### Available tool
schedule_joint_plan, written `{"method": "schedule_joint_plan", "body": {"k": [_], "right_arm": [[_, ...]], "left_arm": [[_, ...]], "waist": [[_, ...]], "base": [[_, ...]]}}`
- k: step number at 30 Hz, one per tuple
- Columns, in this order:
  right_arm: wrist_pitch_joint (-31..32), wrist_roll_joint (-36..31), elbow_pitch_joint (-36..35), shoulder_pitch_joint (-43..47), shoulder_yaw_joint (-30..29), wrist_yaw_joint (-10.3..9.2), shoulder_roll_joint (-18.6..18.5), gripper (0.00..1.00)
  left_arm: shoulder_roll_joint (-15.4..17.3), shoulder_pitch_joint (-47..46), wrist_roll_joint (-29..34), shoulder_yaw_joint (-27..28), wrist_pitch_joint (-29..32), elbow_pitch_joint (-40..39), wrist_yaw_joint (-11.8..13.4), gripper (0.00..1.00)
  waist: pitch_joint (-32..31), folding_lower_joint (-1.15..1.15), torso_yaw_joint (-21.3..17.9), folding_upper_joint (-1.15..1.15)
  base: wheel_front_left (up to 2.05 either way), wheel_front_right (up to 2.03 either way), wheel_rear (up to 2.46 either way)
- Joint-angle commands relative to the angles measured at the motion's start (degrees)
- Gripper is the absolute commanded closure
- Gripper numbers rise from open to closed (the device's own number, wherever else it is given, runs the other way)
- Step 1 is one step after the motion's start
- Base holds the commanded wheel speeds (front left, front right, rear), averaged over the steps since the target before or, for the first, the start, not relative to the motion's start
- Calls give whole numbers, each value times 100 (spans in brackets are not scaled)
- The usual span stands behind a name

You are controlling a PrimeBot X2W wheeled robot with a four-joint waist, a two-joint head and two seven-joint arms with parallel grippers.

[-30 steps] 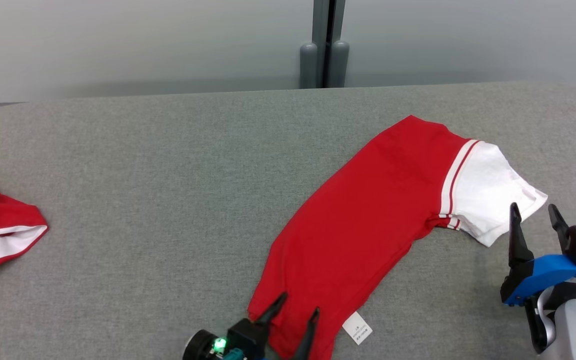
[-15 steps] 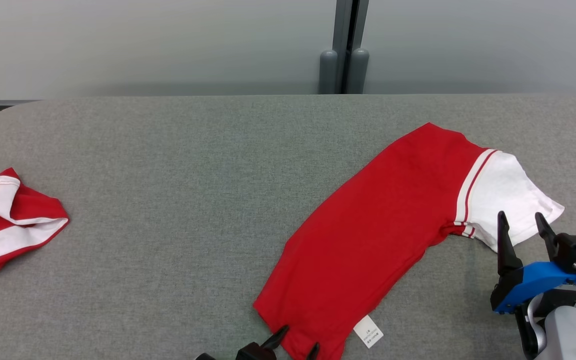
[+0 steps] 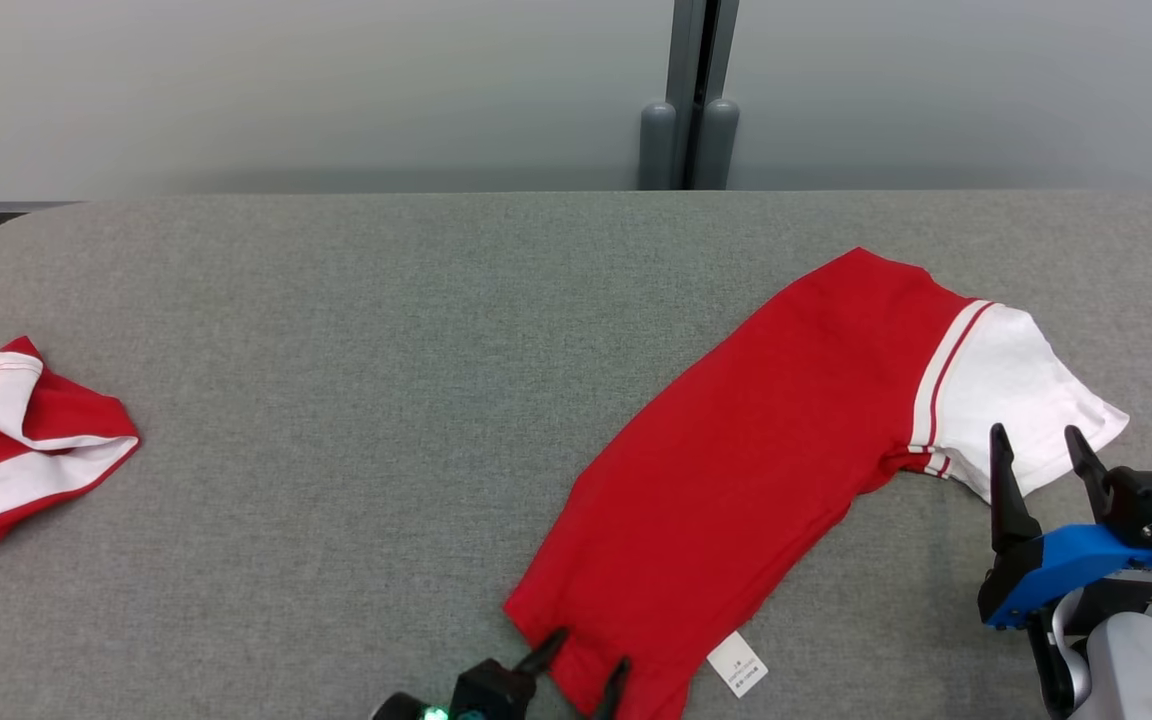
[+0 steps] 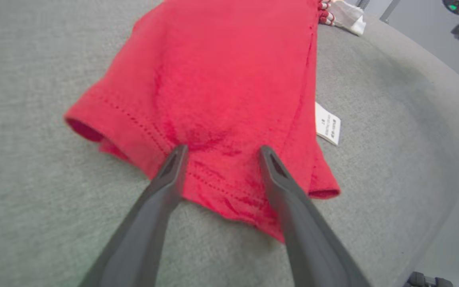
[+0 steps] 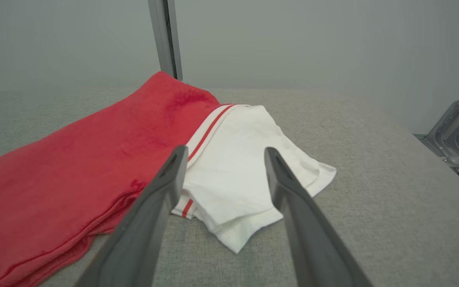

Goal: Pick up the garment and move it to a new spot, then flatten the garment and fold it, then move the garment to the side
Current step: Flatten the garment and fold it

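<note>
At the near edge of a grey, cloth-covered worktop, the left gripper has its two dark fingers spread apart, tips set down on the red hem of the garment. In the left wrist view the cloth puckers slightly between the tips and nothing is pinched. A small white label lies on the worktop just beside that hem, on its right.

Near the worktop's right edge, the right gripper also holds its fingers wide apart, with nothing between them. Its tips point at the garment's white sleeve; they do not touch it.

The garment is a red shirt lying flat in a long, narrow shape. It runs diagonally from the near edge at the middle up toward the right side of the worktop. Thin red and white stripes mark where the sleeve joins the body.

A second, crumpled red and white garment lies at the left edge, well apart from the first.

Beyond the far edge stands a pale grey wall with a dark vertical post
</note>
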Motion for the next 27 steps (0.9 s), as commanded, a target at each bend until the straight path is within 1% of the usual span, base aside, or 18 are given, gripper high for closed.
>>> {"method": "schedule_joint_plan", "body": {"k": [1,3,6,9,11,13,15,19,20,21,22,24,27], "right_arm": [[-18,15,-12,83,-3,1,-19,0],[-18,14,-14,92,4,1,-13,0],[-18,15,-12,94,25,1,9,0],[-18,35,-9,85,55,1,26,0],[-18,49,1,55,82,1,29,0],[-18,48,15,14,113,1,34,0],[-18,70,30,-13,137,1,26,0],[-18,105,49,-52,162,1,-15,0],[-18,112,51,-58,161,1,-22,0],[-18,119,53,-63,162,1,-30,0],[-18,127,49,-66,159,1,-31,0],[-18,143,38,-60,142,1,-36,0],[-18,156,21,-20,103,1,-22,0]], "left_arm": [[20,-24,73,190,10,-200,68,0],[8,51,245,402,10,-529,132,0],[18,150,427,830,10,-883,325,0],[9,226,474,1160,11,-898,497,0],[9,221,369,1269,11,-678,540,0],[7,106,233,1238,8,-448,411,0],[10,28,33,1088,6,-175,273,0],[9,-165,-343,722,18,246,118,0],[6,-213,-446,639,20,307,92,27],[5,-267,-490,553,20,343,71,80],[5,-335,-544,529,20,349,66,100],[10,-472,-543,566,14,340,122,100],[19,-673,-376,865,11,220,342,100]], "waist": [[-7,0,10,0],[-24,0,21,0],[-44,0,23,0],[-44,0,6,0],[-26,0,-20,0],[2,0,-56,0],[32,0,-90,0],[92,0,-152,0],[104,0,-164,0],[116,0,-176,0],[125,0,-182,0],[137,0,-191,0],[147,0,-194,0]], "base": [[0,0,0],[0,0,0],[0,0,0],[0,0,0],[0,0,0],[0,0,0],[0,0,0],[0,0,0],[0,0,0],[0,0,0],[0,0,0],[0,0,0],[0,0,0]]}}
